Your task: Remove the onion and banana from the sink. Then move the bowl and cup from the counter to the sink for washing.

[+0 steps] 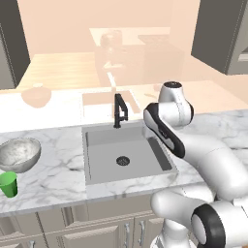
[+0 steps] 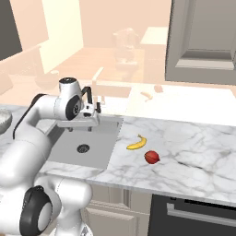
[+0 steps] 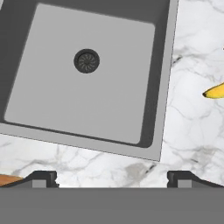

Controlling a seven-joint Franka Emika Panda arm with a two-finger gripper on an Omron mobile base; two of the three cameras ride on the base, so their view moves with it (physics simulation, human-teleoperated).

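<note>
One sink (image 1: 127, 160), grey, with one round drain (image 1: 123, 161) and one black faucet (image 1: 119, 110), nothing lying in it; one banana (image 2: 137, 143) and one onion (image 2: 152, 157) on the counter (image 2: 193, 147) to the sink's right, near each other but apart; one bowl (image 1: 18, 154) and one green cup (image 1: 8, 184) on the counter to the sink's left, the cup just in front of the bowl; one gripper (image 2: 92, 110) above the sink's front edge, its two fingers (image 3: 43, 178) spread wide, holding nothing; the banana's tip shows at the hand view's right edge.
</note>
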